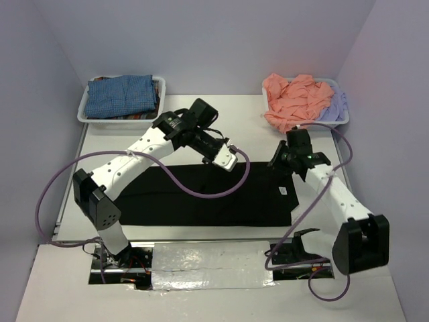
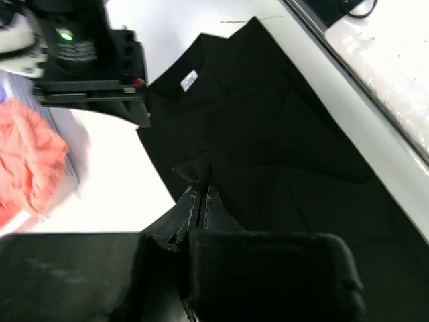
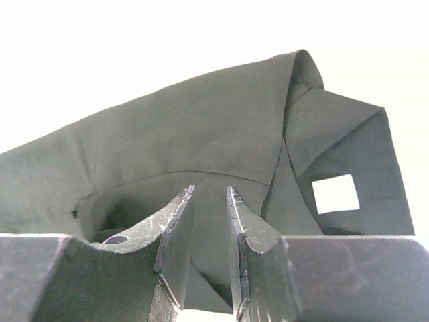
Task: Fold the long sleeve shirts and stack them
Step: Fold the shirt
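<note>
The black shirt (image 1: 201, 201) lies flat in a wide rectangle on the white table, its white label (image 1: 284, 192) near the right end. My left gripper (image 1: 230, 161) is at its far edge, shut on a small pinch of black cloth in the left wrist view (image 2: 201, 188). My right gripper (image 1: 280, 161) is at the shirt's far right corner. In the right wrist view (image 3: 209, 191) its fingers stand close together with nothing between them, the shirt (image 3: 188, 127) lying below. The label shows there too (image 3: 335, 193).
A white bin (image 1: 84, 111) at the back left holds folded blue-checked shirts (image 1: 124, 94). A bin (image 1: 342, 122) at the back right holds crumpled salmon-pink shirts (image 1: 295, 97) and a lavender one (image 1: 337, 104). Purple cables loop beside both arms. A grey taped panel (image 1: 208, 265) lies at the near edge.
</note>
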Controlling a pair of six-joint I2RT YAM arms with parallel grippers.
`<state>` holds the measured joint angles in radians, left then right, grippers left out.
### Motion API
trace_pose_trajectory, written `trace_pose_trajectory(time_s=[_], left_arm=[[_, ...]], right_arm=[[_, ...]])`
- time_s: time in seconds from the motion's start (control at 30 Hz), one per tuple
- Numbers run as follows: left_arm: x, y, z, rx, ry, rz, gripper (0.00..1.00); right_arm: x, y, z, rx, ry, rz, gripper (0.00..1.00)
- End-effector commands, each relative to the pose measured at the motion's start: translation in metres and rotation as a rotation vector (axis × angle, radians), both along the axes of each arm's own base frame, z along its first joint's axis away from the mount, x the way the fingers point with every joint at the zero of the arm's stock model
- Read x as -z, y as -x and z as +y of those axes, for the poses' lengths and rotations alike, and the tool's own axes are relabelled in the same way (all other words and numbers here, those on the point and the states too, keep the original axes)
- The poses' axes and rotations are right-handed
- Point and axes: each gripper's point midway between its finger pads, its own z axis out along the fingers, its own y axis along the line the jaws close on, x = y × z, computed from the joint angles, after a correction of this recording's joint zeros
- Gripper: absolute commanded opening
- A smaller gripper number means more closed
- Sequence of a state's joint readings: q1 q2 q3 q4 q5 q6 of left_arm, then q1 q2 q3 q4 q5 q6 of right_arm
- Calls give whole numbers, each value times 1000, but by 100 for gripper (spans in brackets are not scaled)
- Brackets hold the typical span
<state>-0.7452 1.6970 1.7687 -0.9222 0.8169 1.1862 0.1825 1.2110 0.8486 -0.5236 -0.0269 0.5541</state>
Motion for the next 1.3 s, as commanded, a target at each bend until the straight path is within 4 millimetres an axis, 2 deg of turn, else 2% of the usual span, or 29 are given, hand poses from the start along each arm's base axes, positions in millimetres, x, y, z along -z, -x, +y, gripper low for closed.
trace_pose_trajectory(time_s=[0.0, 0.03, 0.1, 0.13, 0.17, 0.2, 0.23, 0.27, 0.33, 0.37, 0.43, 0.53, 0.57, 0.67, 0.73, 0.77, 1.07, 1.13, 1.17, 1.27], left_arm=[[-45, 17, -15, 152, 124, -98, 0], [-53, 21, -14, 166, 137, -90, 0], [-67, 33, -6, 210, 140, -100, 0], [-67, 37, -2, 224, 129, -108, 0], [-66, 39, 2, 255, 125, -152, 0], [-60, 49, 13, 269, 87, -126, 0], [-55, 52, 18, 283, 66, -136, 0], [-48, 59, 27, 312, 46, -145, 0], [-42, 63, 32, 317, 33, -149, 0], [-39, 65, 34, 329, 32, -156, 0], [-39, 65, 35, 335, 34, -170, 0], [-43, 63, 32, 325, 41, -175, 0], [-44, 61, 32, 328, 42, -189, 0], [-43, 63, 34, 336, 38, -186, 0], [-41, 64, 34, 337, 38, -180, 0], [-41, 64, 34, 338, 38, -180, 0], [-41, 63, 34, 310, 34, -161, 0], [-43, 63, 33, 303, 40, -153, 0], [-44, 63, 32, 301, 44, -149, 0], [-47, 64, 29, 286, 55, -125, 0]], right_arm=[[-20, 7, -10, 11, 29, -68, 33], [-26, 7, -6, -29, 25, -95, 33], [-45, 6, 8, -179, 11, -203, 44], [-63, 12, 14, -244, -3, -294, 53], [-79, 20, 30, -351, -54, -364, 57], [-106, 25, 35, -431, -31, -504, 58], [-119, 30, 39, -481, -30, -568, 62], [-143, 41, 47, -583, -15, -689, 63], [-162, 53, 56, -693, 3, -787, 64], [-175, 65, 65, -805, 15, -861, 64], [-184, 77, 75, -920, 7, -904, 64], [-186, 94, 89, -1087, -46, -875, 65], [-177, 101, 92, -1130, -58, -831, 65], [-170, 104, 107, -1199, -56, -788, 67], [-166, 100, 114, -1204, -8, -802, 68], [-171, 104, 124, -1240, -4, -841, 69], [-165, 97, 158, -1298, -38, -849, 70], [-162, 97, 167, -1301, -31, -836, 67], [-157, 88, 168, -1267, -3, -813, 64], [-154, 79, 169, -1228, 16, -806, 35]])
